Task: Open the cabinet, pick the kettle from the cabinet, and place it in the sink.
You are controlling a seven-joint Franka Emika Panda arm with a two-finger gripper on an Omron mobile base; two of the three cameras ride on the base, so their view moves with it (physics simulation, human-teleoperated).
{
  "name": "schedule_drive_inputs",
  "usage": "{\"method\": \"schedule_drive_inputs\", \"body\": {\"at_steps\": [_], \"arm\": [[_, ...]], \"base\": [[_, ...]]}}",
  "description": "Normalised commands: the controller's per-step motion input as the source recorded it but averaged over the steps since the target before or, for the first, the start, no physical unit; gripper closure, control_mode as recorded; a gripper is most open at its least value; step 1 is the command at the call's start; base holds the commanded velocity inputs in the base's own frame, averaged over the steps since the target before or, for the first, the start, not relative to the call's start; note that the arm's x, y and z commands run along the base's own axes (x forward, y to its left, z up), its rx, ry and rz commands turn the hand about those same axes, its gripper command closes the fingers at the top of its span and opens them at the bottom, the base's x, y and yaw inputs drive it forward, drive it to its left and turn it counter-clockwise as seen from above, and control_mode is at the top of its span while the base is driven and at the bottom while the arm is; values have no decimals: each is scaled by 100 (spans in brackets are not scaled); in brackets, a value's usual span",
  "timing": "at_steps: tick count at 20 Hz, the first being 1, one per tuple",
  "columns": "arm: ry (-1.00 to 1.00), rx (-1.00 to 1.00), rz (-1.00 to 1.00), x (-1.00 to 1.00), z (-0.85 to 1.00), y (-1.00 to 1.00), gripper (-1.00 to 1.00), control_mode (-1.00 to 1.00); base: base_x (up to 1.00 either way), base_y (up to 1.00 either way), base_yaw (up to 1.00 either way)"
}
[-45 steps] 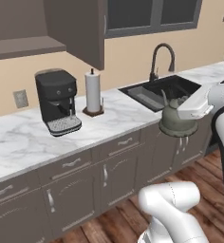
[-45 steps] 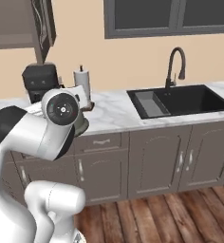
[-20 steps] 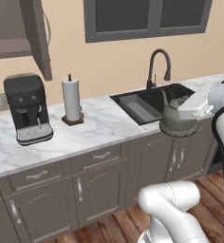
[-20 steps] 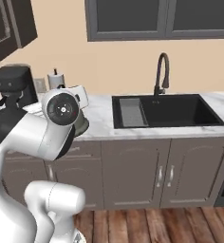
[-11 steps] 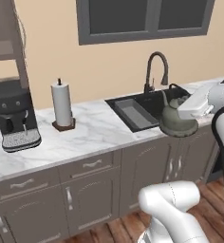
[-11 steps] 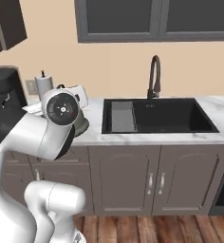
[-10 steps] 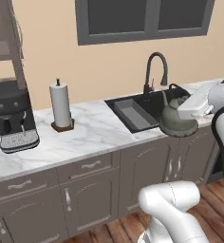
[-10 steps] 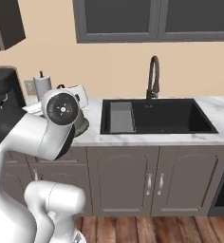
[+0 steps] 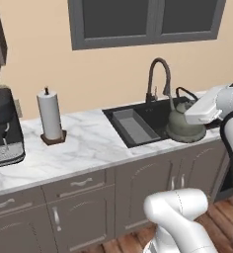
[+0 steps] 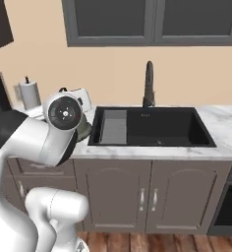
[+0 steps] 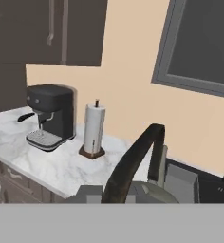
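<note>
Hand view is looking along the gripper [image 11: 115, 199], and its jaws are pinching the black loop handle of the kettle [image 11: 142, 192] at the bottom middle. Its finger tips are showing on either side of that handle.

Over in the left base view, the kettle [image 9: 185, 126] is hanging at the right side, in front of the sink [image 9: 138, 126] and the tall faucet [image 9: 158, 79]. The white hand is covering part of it. Whether the kettle is over the basin or just beside it is hard to tell.

At the middle left of the right base view, the big white arm is hiding nearly all of the kettle [image 10: 84, 129].

A paper towel roll [image 9: 50, 116] and a black coffee machine [image 9: 2, 128] are standing on the counter [image 9: 84, 148] at the left. The frame edge is cutting off the coffee machine. The cabinet [image 11: 47, 31] is showing at the upper left of the hand view, cut off too.
</note>
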Motion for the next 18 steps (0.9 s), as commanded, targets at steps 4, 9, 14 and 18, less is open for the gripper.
{"method": "schedule_drive_inputs", "body": {"at_steps": [4, 9, 14, 18], "arm": [[0, 0, 0, 0, 0, 0, 100, 100], [0, 0, 0, 0, 0, 0, 100, 100], [0, 0, 0, 0, 0, 0, 100, 100], [0, 0, 0, 0, 0, 0, 100, 100]], "base": [[46, -41, 10], [45, -42, 8], [29, -51, 10], [21, -55, 9]]}}
